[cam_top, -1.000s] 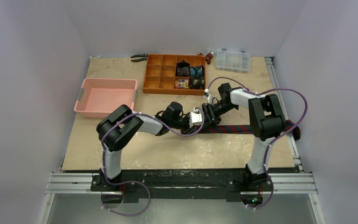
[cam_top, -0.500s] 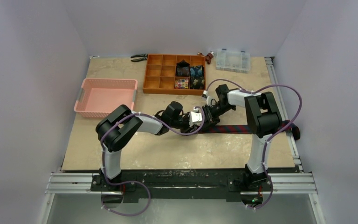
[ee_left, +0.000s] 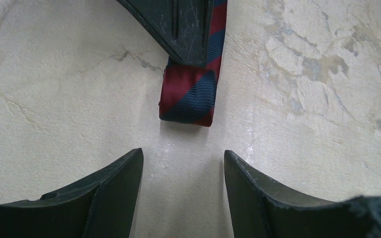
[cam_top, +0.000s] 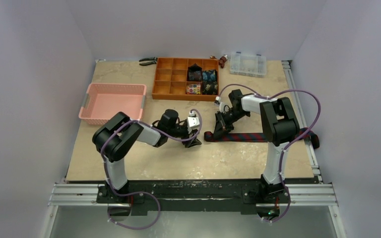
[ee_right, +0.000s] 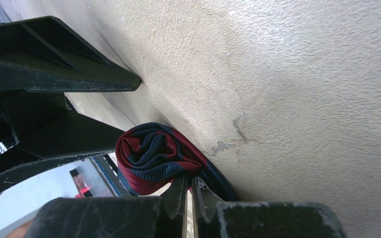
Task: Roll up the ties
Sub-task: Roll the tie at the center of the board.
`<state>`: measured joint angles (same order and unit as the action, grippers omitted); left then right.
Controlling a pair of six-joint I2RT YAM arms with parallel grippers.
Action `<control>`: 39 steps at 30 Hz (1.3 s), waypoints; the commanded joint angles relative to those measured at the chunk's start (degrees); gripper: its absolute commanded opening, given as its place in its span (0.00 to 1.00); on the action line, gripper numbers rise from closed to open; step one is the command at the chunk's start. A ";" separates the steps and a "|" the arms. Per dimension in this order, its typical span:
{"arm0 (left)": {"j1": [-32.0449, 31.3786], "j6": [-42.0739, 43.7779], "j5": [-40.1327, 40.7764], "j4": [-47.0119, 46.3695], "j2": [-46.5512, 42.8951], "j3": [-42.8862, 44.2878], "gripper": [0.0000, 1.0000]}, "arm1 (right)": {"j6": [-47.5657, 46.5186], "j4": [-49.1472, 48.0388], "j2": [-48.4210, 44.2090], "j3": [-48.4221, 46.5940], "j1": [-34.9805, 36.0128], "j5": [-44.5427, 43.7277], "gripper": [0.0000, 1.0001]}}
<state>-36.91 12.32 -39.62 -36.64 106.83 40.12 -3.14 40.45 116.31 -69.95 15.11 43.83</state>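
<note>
Fabric: navy-and-red striped necktie (cam_top: 243,137) lies flat across the right half of the worktop (cam_top: 144,163), from about mid-table out to the right edge. Its near end is turned into a small, loose coil (ee_right: 149,166).

Right gripper (ee_right: 189,186): jaws fully together, tips touching the coil. Cannot tell whether any cloth is pinched between them.

Left gripper (ee_left: 182,156): jaws apart with nothing between them, low over bare worktop just short of the coil, not touching it.

Finished rolled ties (cam_top: 202,78) sit in the right-hand compartments of the orange organiser tray (cam_top: 166,77) near the far edge.

Handling, judged: light, limp, smooth weave. The coil would likely spring loose if released. Best hold looks to be across the coil's two flat sides with a light squeeze, keeping the tail straight so the turns stack evenly.
</note>
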 commanded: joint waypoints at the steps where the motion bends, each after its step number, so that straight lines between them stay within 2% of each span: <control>1: -0.36 -1.99 -3.80 -4.56 1.39 0.64 0.60 | -4.09 -2.48 3.75 0.87 0.65 -13.53 0.00; 8: -1.53 -4.48 -3.25 -11.48 7.90 4.67 0.61 | -4.59 -2.39 4.00 0.58 0.79 -13.79 0.00; 18: -4.57 -12.72 -3.87 -26.51 15.85 4.92 0.49 | -5.83 -1.08 5.30 -0.91 0.79 -14.82 0.00; 25: -5.61 -12.56 -4.32 -27.60 16.84 5.15 0.41 | -5.49 -1.57 5.58 -0.65 0.79 -14.85 0.00; 29: -7.47 -5.68 -2.69 -21.82 15.19 5.76 0.31 | -5.00 -2.10 5.61 -0.45 0.99 -14.12 0.00; 36: -9.00 3.70 5.93 4.14 10.29 9.21 0.26 | -4.36 -2.03 2.18 -0.28 1.30 -7.48 0.00; 39: -8.75 7.17 8.41 13.08 9.05 9.86 0.24 | -5.23 0.46 -1.33 -0.23 -0.57 -5.49 0.15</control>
<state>-44.07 11.77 -36.58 -43.83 116.46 48.58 -4.25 43.13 117.03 -71.79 15.33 43.46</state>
